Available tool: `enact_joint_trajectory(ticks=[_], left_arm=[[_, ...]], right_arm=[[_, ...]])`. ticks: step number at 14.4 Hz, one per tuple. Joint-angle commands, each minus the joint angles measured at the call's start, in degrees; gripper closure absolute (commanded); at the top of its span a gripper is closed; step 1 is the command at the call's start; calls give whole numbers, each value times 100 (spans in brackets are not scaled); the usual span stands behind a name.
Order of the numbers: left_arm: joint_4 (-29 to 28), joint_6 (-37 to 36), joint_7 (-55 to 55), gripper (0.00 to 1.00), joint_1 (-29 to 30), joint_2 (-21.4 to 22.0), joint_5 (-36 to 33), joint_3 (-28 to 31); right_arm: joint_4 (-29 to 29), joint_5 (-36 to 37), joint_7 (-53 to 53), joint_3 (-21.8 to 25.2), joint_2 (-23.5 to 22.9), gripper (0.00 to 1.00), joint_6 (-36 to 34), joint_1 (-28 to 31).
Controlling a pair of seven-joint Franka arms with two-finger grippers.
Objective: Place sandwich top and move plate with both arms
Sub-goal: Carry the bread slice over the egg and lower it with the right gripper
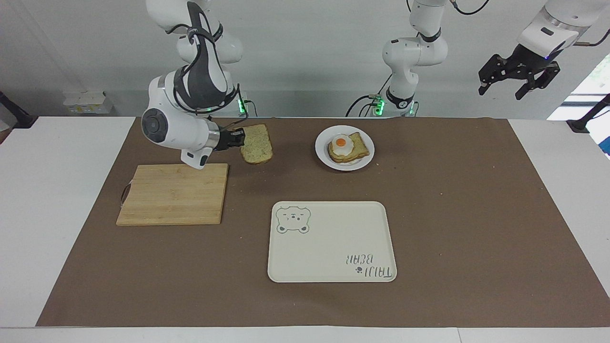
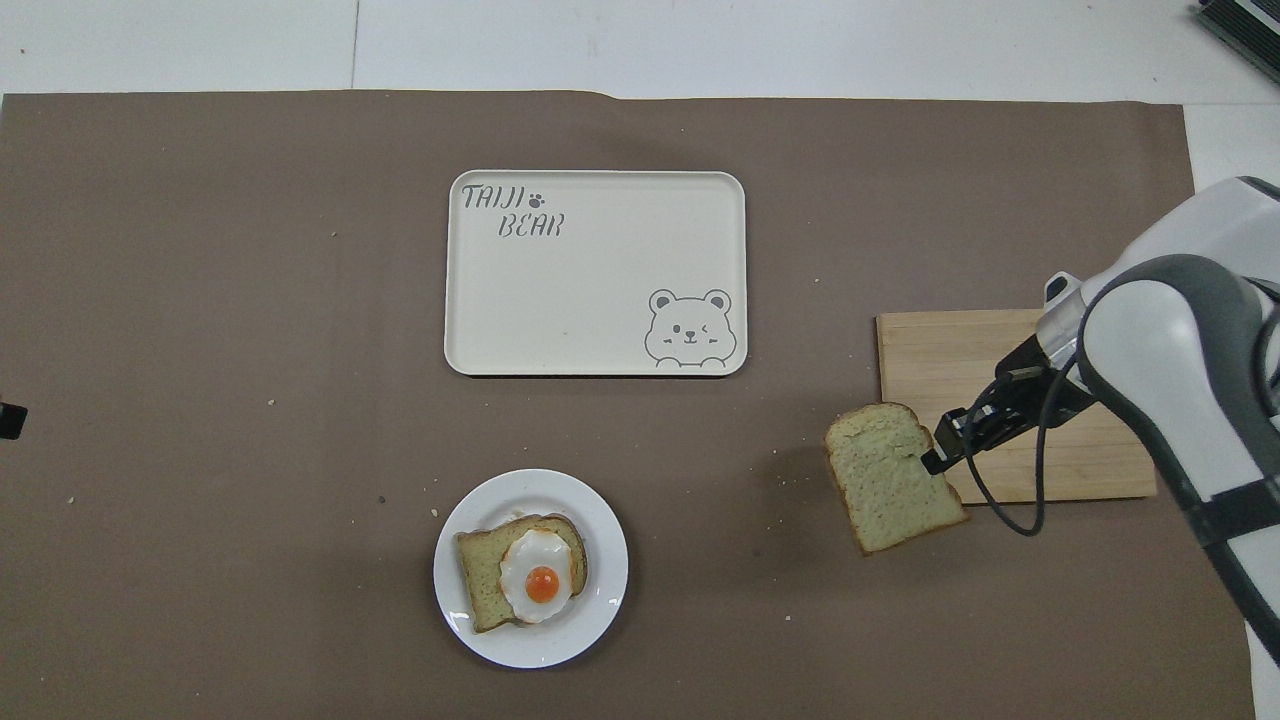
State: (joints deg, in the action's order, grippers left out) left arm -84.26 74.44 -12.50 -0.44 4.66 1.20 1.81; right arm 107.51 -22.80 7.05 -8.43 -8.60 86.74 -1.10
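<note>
The sandwich top [image 1: 256,144], a pale speckled slice with a dark crust, hangs tilted in the air with my right gripper [image 1: 239,138] shut on one edge of it. From overhead the slice [image 2: 890,478] overlaps the cutting board's corner on the plate's side, and the right gripper is over the board. The small white plate [image 1: 322,143] sits close to the robots and carries an egg-topped bread slice [image 1: 347,146]; overhead, the plate [image 2: 605,590] and egg bread [image 2: 525,578] show plainly. My left gripper [image 1: 517,78] waits open, high off the left arm's end of the table.
A wooden cutting board [image 1: 174,194] lies bare toward the right arm's end of the table. A cream tray with a bear drawing [image 1: 331,241] lies farther from the robots than the plate. A brown mat [image 1: 452,200] covers the table, with a few crumbs.
</note>
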Motion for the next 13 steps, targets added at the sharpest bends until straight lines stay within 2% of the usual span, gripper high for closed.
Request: enact_joint_trajectory(ticks=[1, 3, 8, 13], left_arm=[[-152, -26, 72, 0, -88, 149, -32, 48], [-152, -26, 72, 0, -88, 141, -32, 48], [-152, -26, 72, 0, -88, 141, -32, 48], [-152, -26, 72, 0, -88, 149, -32, 48]], right_arm=[[454, -259, -824, -18, 341, 100, 744, -626], [586, -277, -1422, -18, 385, 100, 1378, -1136], [727, -637, -2645, -18, 315, 100, 2319, -2130], [833, -682, -3376, -18, -80, 100, 3330, -3001]])
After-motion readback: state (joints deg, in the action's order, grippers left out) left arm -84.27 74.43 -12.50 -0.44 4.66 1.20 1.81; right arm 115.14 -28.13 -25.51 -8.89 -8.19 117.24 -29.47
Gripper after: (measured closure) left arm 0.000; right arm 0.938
